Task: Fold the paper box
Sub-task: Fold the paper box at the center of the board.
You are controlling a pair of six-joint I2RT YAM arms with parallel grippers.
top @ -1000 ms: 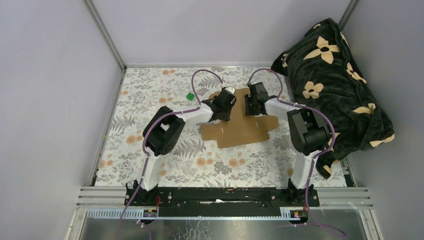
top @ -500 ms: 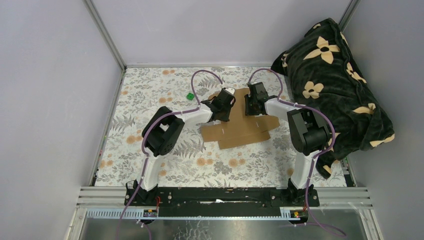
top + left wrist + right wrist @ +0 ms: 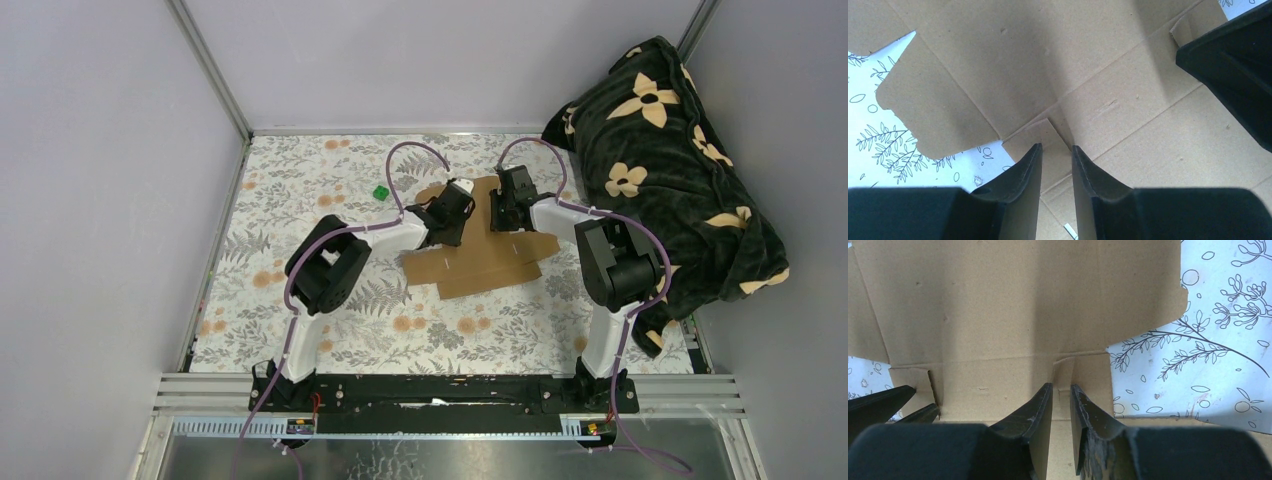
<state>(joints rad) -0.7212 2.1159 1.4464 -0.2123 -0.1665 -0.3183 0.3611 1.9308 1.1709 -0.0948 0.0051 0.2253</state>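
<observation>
The box (image 3: pixel 480 255) is nowhere near a box yet. It is a flat die-cut sheet of plain brown card on the flowered cloth (image 3: pixel 300 200), just right of the green cube (image 3: pixel 381 192) and stretching a little nearer the arms than the cube does. Both arms reach to the end of the sheet that is level with the cube.

The left gripper (image 3: pixel 1056 154), on the sheet's cube side, has its fingers a narrow slot apart. The tips sit either side of a small tab (image 3: pixel 1045 132) where the creases meet. I see no card nipped between them, and I cannot tell whether the tips touch the sheet. The right gripper (image 3: pixel 1061 390), on the side away from the cube, stands the same way, with a slim gap over a second tab (image 3: pixel 1063 371). It pinches nothing that I can make out. Beyond it, well away from the cube, a dark flowered blanket (image 3: pixel 660 170) is heaped.

The card looks light and thin to me. I'd expect it to be stiff across a panel but ready to hinge along its scored lines. It would likely skate over the cloth if pushed from one side only, and kink in the wrong place if squeezed mid-panel. I would take a flap by its free edge, close to the crease. The other gripper should pin the neighbouring panel down. The little tabs look easy to crush.
</observation>
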